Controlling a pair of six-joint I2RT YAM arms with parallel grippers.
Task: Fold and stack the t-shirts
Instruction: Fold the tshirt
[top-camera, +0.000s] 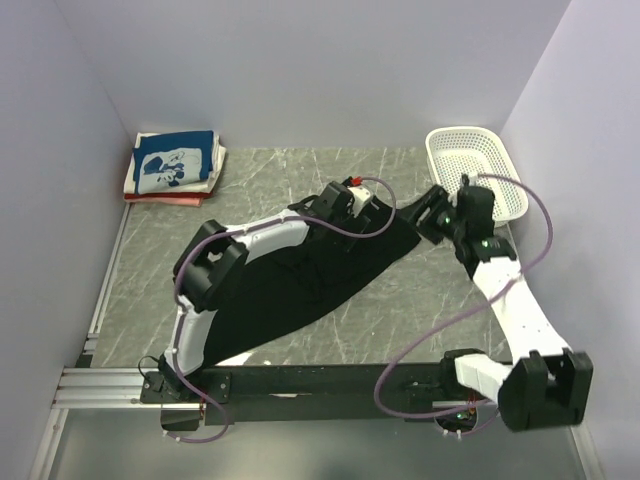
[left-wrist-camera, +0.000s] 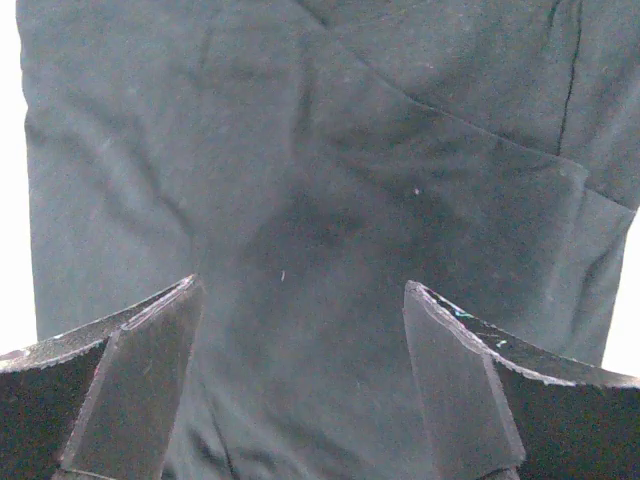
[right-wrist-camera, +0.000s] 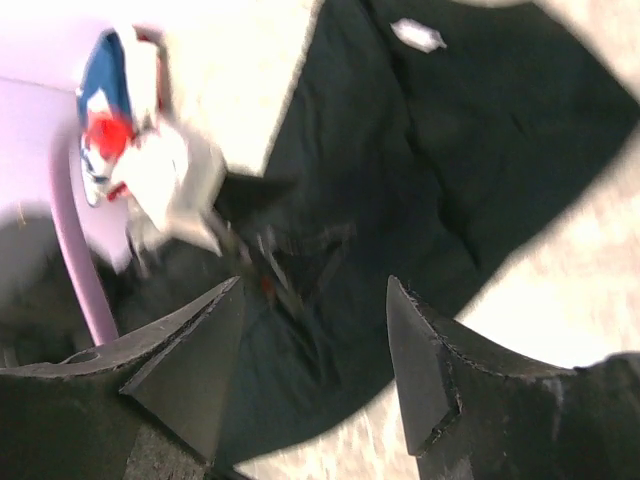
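**Top external view.** A black t-shirt (top-camera: 330, 275) lay spread and creased across the middle of the grey marbled surface (top-camera: 300, 165). The left jaws were over its upper edge, at centre frame. The right jaws were just off its right-hand corner, near a white perforated basket (top-camera: 480, 165) at upper right. A folded stack of t-shirts (top-camera: 175, 165), with a blue-and-white print on top and red at the bottom, sat in the upper left corner, well apart from the black one.

**Left wrist view.** The left jaws stood wide apart at the lower corners of the frame, with nothing gripped between them. Black cloth filled nearly the whole frame, with fold lines across the upper right.

**Right wrist view, blurred.** The right jaws stood wide apart and empty. The black t-shirt lay beyond them across centre and right, with a small white neck label (right-wrist-camera: 418, 35) at top. A pink cable (right-wrist-camera: 75, 260) showed at left.
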